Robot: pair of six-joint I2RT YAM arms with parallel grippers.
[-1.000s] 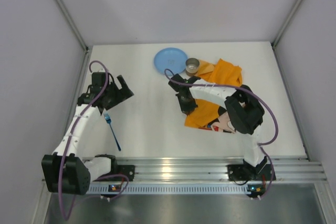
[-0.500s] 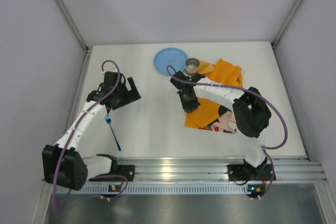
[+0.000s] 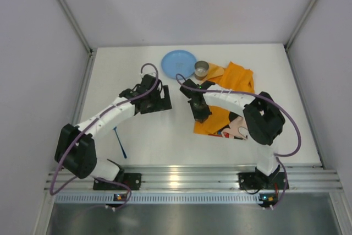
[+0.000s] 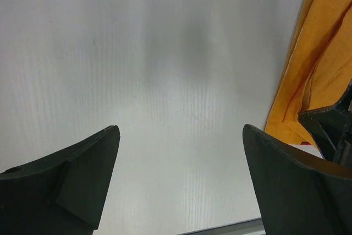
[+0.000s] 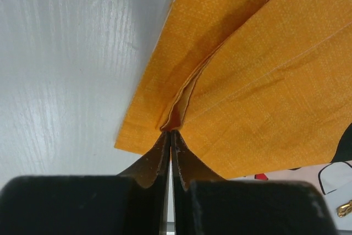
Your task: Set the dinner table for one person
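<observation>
The white dinner table (image 3: pixel 148 136) carries an orange Mickey Mouse cloth (image 3: pixel 235 83), a blue plate (image 3: pixel 179 63) at the back, a small metal cup (image 3: pixel 202 69) on the cloth's back corner, and a blue fork (image 3: pixel 120 142) at the front left. My right gripper (image 3: pixel 201 112) is shut on a raised fold at the cloth's left edge (image 5: pixel 231 70), with the jaws pressed together (image 5: pixel 170 133). My left gripper (image 3: pixel 158 100) is open and empty (image 4: pixel 180 130) over bare table, just left of the cloth (image 4: pixel 316 75).
Grey walls enclose the table on three sides. An aluminium rail (image 3: pixel 181 177) runs along the near edge. The right gripper's dark body (image 4: pixel 330 127) shows at the right edge of the left wrist view, close to my left fingers.
My left arm has swung right, away from the fork and toward the cloth's left edge, staying open. The right gripper has stayed shut on the cloth's edge, barely moving.
</observation>
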